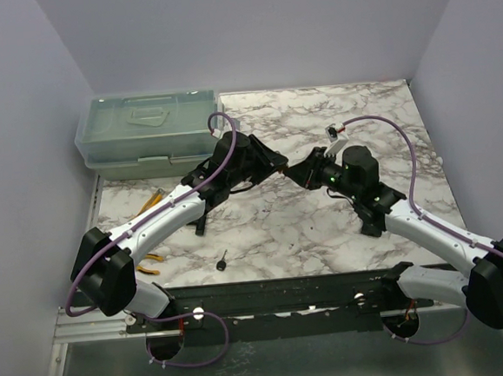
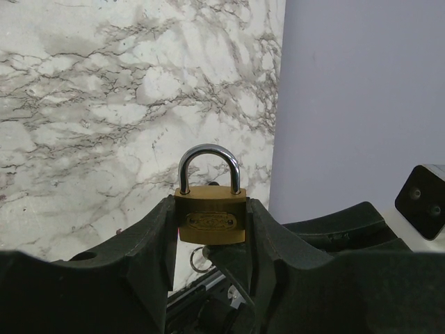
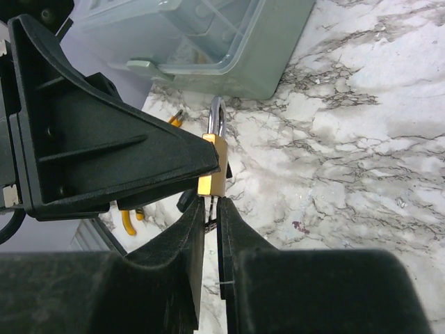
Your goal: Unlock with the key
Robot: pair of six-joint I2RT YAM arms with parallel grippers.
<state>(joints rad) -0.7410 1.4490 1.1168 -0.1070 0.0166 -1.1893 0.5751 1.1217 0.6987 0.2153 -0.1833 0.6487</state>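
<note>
The left tool (image 2: 211, 231) is clamped on the flat sides of a brass padlock (image 2: 211, 217). It holds the padlock on its side in the air, with the steel shackle (image 2: 208, 148) pointing away from the right tool and seated in the body. The right tool (image 3: 211, 206) comes in from the side. Its jaws are drawn narrow, and their tips are just off the padlock's bottom face, around a thin metal piece there beside a small metal ring (image 2: 193, 259). I cannot tell whether the jaws are gripping that piece, or whether it is a key already in the keyway.

A tiny key (image 1: 223, 260) with a round black head lies on the table (image 1: 307, 227), just ahead of the left arm's base and well apart from both tools. Its long axis runs roughly near to far.

The relation that matters is at the padlock. The keyway face points sideways at the right tool, and the jaws line up with the padlock's long axis. In my judgement, a twist about that axis comes next if the pinched piece is a key.
</note>
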